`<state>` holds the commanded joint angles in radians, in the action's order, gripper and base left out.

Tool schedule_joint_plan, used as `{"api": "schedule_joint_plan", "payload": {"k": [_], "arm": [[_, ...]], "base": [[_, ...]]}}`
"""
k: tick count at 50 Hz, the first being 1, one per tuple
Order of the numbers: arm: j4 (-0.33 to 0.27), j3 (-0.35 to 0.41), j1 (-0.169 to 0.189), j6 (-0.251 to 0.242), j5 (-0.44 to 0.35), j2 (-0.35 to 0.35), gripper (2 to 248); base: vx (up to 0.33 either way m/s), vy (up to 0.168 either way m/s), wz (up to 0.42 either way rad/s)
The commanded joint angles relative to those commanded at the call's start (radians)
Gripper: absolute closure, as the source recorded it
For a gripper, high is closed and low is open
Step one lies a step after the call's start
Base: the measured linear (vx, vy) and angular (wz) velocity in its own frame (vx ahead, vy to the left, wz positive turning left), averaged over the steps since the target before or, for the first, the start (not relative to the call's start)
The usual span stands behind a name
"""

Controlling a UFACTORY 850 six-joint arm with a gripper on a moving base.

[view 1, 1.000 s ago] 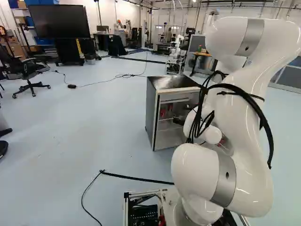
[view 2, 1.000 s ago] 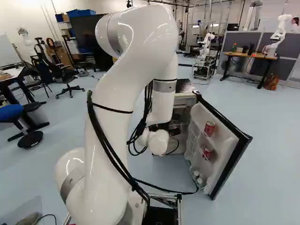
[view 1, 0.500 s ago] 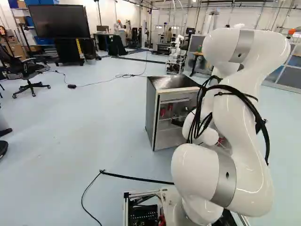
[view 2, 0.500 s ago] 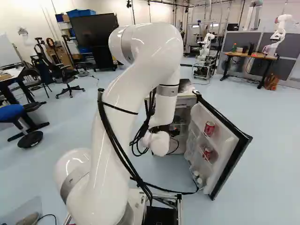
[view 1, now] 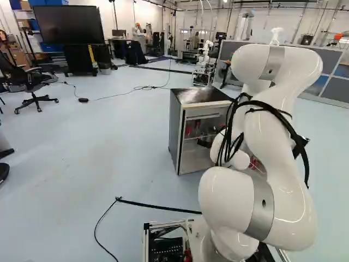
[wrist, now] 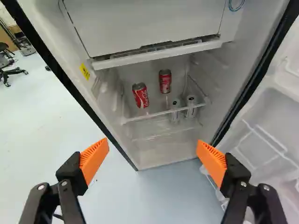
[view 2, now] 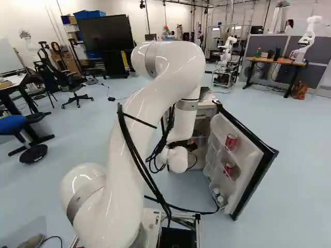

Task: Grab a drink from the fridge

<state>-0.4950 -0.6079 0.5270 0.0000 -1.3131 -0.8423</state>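
The small fridge [view 1: 175, 131] stands open on the pale floor [view 1: 109, 142], its door [view 2: 240, 181] swung out at the right of the right base view. In the wrist view, a dark edge frames each side of the opening: one runs near the door, the other borders a stretch of floor. Inside, the closed compartment [wrist: 145, 23] bounds the room above the shelf [wrist: 161, 114], whose pale front rail crosses the opening. The hand [view 1: 204, 143] is in front of the fridge, fingers spread wide with nothing between the orange pads [wrist: 95, 158]. One finger lies over the floor outside the far side edge from the door, the other just by the door-side edge.

The drinks are ahead of the hand, inside the fridge, apart from its fingers. Two red cans [wrist: 141, 95] stand on the shelf, one nearer the front, one farther back. Two pale cans [wrist: 190, 106] are beside them, toward the door. Two more red cans [view 2: 231, 141] sit in the door's racks.
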Motion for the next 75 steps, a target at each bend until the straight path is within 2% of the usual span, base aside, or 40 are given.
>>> {"api": "schedule_joint_plan", "payload": {"k": [41,60,75], "arm": [[-0.039,-0.131,-0.016,0.0,-0.144,-0.168,3],[-0.041,-0.202,-0.022,0.0,-0.152,-0.247,3],[-0.041,-0.286,-0.03,0.0,-0.152,-0.32,3]], "base": [[0.0,0.0,0.0],[0.0,0.0,0.0],[0.0,0.0,0.0]]}}
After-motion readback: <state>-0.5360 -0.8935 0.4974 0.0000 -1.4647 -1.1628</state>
